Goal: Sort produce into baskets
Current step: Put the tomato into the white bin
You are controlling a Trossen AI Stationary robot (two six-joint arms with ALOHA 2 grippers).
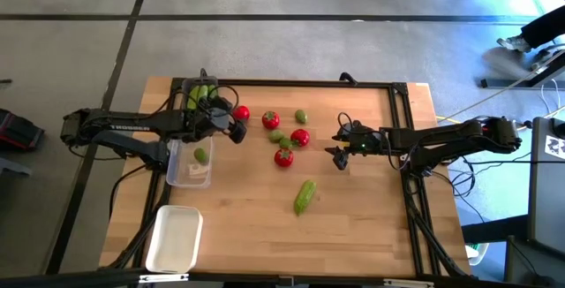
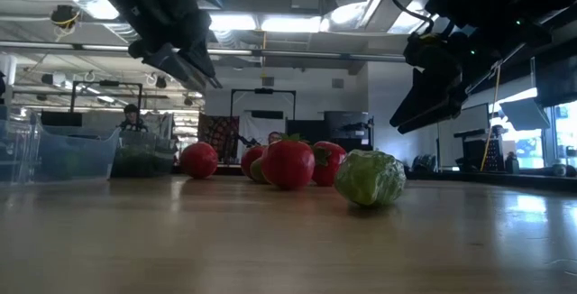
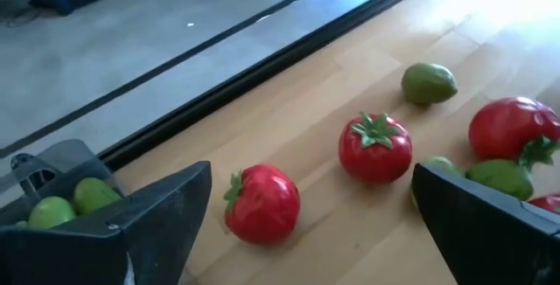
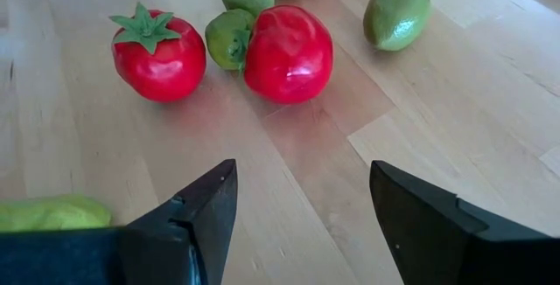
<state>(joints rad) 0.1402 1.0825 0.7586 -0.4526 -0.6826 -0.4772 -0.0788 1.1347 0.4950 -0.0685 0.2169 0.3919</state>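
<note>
A person point(image 2: 132, 115) sits beyond the wooden table point(image 1: 353, 226).

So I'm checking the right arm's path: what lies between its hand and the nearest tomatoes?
Bare wood. In the right wrist view, nothing sits between the open right hand and the two closest tomatoes; the high view agrees.

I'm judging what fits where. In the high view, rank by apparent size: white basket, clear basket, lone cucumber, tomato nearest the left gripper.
1. White basket
2. Clear basket
3. Cucumber
4. Tomato
</note>
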